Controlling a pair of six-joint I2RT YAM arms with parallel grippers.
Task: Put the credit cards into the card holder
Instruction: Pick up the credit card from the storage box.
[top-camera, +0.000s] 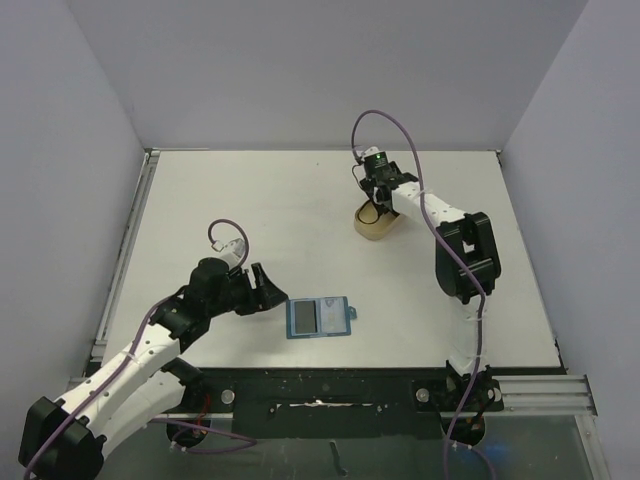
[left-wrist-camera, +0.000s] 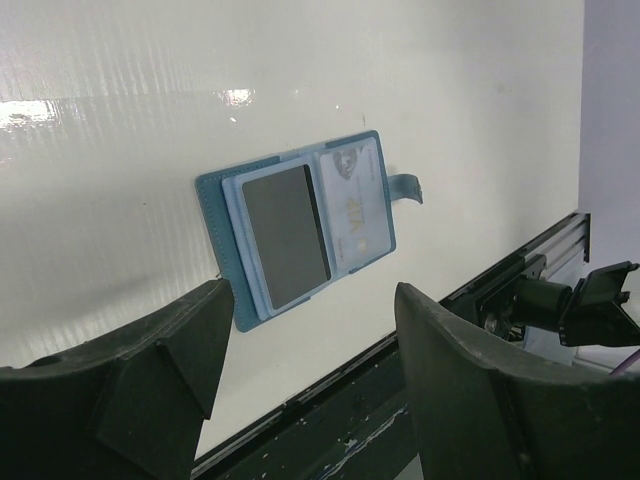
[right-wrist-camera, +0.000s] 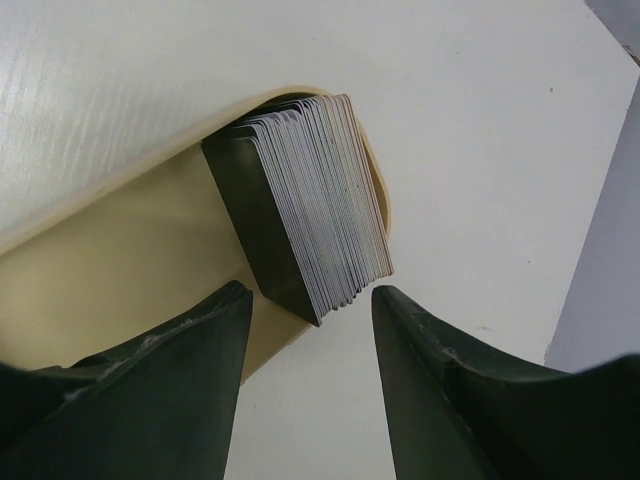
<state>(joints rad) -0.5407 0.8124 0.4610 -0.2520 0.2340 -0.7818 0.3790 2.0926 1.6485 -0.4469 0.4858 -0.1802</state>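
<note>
- The left gripper (top-camera: 270, 290) sits just beside the card holder (top-camera: 319, 317), on the holder's left. Its claw points at the holder with the jaws standing apart, and nothing is between them.
- The card holder lies spread open and flat on the white table (top-camera: 250, 200), near the table's front edge.
- A dark grey card (left-wrist-camera: 288, 235) lies on the half of the holder nearer the left gripper. I cannot tell whether it is tucked into the pocket or only resting on it.
- A pale card (left-wrist-camera: 352, 210) with faint print sits in the holder's other half.
- The closing tab (left-wrist-camera: 405, 187) sticks out from that far side, away from the left gripper.
- Well beyond the holder, toward the back of the table and to its right, stands a tan oval dish (right-wrist-camera: 120, 260).
- A stack of credit cards (right-wrist-camera: 320, 200) stands on edge in the dish, leaning against its rim, with the grey edges fanned slightly.
- The right gripper (right-wrist-camera: 312, 300) hangs over the end of that stack with its claw parted. I cannot tell whether the fingers touch the cards.
</note>
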